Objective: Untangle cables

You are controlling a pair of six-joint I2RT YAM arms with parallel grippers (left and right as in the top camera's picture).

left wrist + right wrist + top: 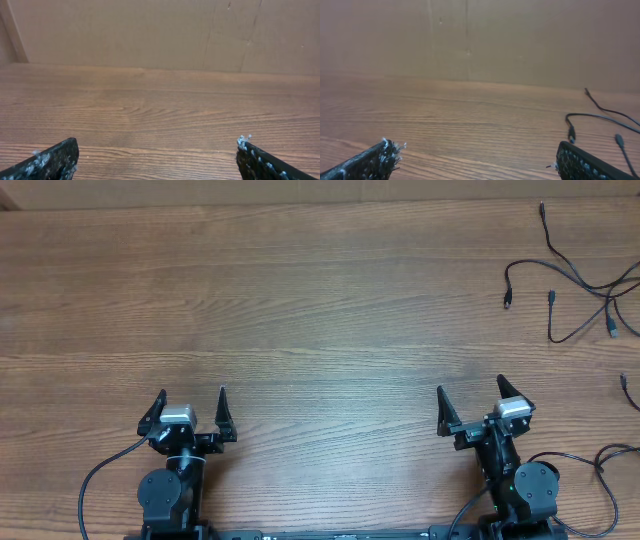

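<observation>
**Overhead view.** Two arms sit at the near edge of a wood-grain counter (320, 300). The left hand (191, 393) is released: its two fingers are spread wide, point toward the far edge, and have nothing between them. The right hand (470, 385) is likewise released and grasps nothing; its fingers are spread as wide and turned slightly toward the robot's left. The two hands are well apart from each other.

The cables (545, 263) lie in the far right corner of the counter, well apart from both hands. They form a loose group of thin black cords that cross one another near the right edge of the view, with several small plug ends pointing outward from the group. One more plug end shows at the right edge, roughly level with the right hand. A thin black cord also loops on the counter beside the right arm's base; it cannot be told whether it belongs to the group.

**Left wrist view.** The parted fingertips (60, 155) frame only bare counter and a beige wall (150, 30) behind it.

**Right wrist view.** Beyond the right fingertip (580, 162), the cables (595, 115) rest flat on the counter, ahead and to the right and not touching the hand. Three plug ends are visible there.
</observation>
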